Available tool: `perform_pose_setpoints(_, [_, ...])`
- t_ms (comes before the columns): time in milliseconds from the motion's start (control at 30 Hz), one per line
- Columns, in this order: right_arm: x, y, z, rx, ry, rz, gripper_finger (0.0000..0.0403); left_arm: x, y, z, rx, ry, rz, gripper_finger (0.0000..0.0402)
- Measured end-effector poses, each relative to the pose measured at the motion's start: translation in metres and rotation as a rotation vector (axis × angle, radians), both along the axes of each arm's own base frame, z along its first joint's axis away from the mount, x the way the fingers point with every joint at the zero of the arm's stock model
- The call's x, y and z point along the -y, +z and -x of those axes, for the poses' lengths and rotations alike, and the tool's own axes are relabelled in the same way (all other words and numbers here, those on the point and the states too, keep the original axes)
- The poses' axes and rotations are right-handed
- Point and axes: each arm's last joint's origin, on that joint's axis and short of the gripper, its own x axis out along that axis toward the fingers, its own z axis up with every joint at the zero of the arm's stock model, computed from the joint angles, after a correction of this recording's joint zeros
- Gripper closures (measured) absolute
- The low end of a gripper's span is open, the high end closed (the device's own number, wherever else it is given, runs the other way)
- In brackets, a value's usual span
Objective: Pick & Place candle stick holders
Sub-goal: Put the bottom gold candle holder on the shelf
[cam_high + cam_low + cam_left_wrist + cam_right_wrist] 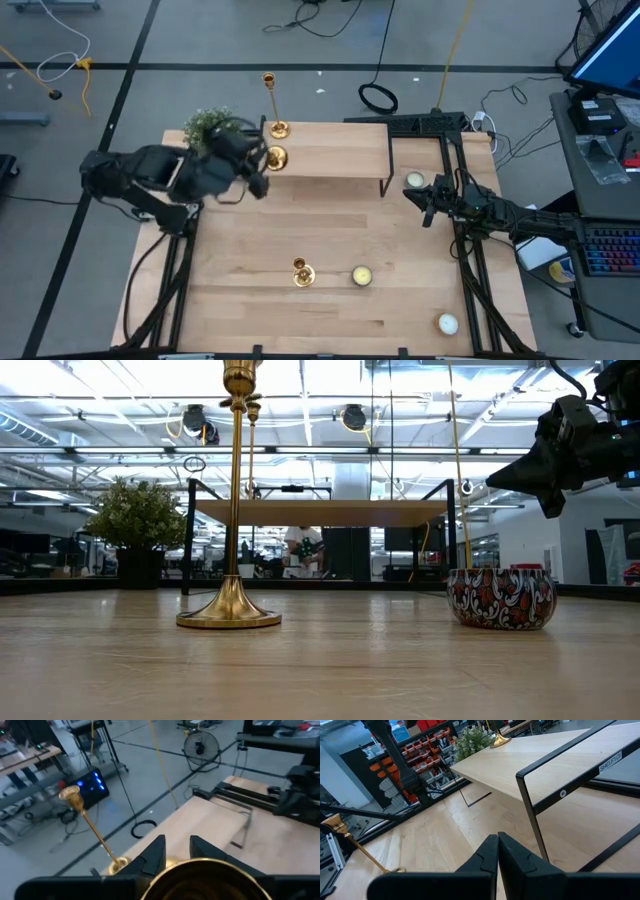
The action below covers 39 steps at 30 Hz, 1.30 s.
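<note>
Candlestick (231, 510) nearest your low camera stands upright at the table's front, beside a patterned candle tin (500, 598). Your right gripper (497, 851) hovers pinched together by the shelf (560, 750). On it, your left gripper (177, 851) straddles a gold cup (207, 879), fingers slightly apart; only the left wrist view shows this. Behind stands the tall candlestick (273, 100).

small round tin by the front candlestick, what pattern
Red, white and dark floral print on the small round tin; low view shows it best.

Grey floor (200, 40) with dark lines; standing fan (201, 747); cables; bright ceiling lights (330, 375).
</note>
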Motion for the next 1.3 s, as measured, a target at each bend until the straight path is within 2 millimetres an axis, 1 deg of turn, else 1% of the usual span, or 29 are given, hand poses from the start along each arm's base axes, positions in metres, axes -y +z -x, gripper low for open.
perform_pose_setpoints(67, [0.0,0.0,0.0,0.001,0.0,0.0,0.0399,-0.009,0.001,-0.006,-0.011,-0.003,-0.019,0.0315])
perform_pose_setpoints(167, [0.0,0.0,0.0,0.0,0.0,0.0,0.0399,-0.022,0.003,-0.014,-0.032,-0.008,-0.053,0.0331])
perform_pose_setpoints(267, [0.0,0.0,0.0,0.0,0.0,0.0,0.0399,-0.035,0.002,-0.023,-0.067,-0.012,-0.081,0.0332])
perform_pose_setpoints(367, [0.0,0.0,0.0,0.0,0.0,0.0,0.0399,-0.048,-0.001,-0.031,-0.076,-0.01,-0.071,0.0329])
perform_pose_setpoints(500, [0.0,0.0,0.0,0.0,0.0,0.0,0.0399,-0.062,-0.004,-0.034,-0.076,-0.009,-0.039,0.0302])
perform_pose_setpoints(633, [0.0,0.0,0.0,0.0,0.0,0.0,0.0399,-0.07,-0.005,-0.037,-0.062,-0.03,-0.006,0.0301])
perform_pose_setpoints(733, [0.0,0.0,0.0,0.0,0.0,0.0,0.0399,-0.075,0.0,-0.035,-0.04,-0.032,0.004,0.0301])
perform_pose_setpoints(900, [0.0,0.0,0.0,0.0,0.0,0.0,0.0399,-0.084,-0.001,-0.032,-0.042,0.006,0.006,0.0288])
perform_pose_setpoints(1033, [0.0,0.0,0.0,0.0,0.0,0.0,0.0399,-0.089,0.0,-0.033,-0.033,-0.017,0.025,0.0306])
perform_pose_setpoints(1200, [0.0,0.0,0.0,0.0,0.0,0.001,0.0399,-0.096,-0.008,-0.042,-0.067,0.0,0.027,0.0341])
perform_pose_setpoints(1300, [0.0,0.0,0.0,-0.001,0.0,0.001,0.0399,-0.096,-0.01,-0.047,-0.062,-0.002,0.027,0.0361])
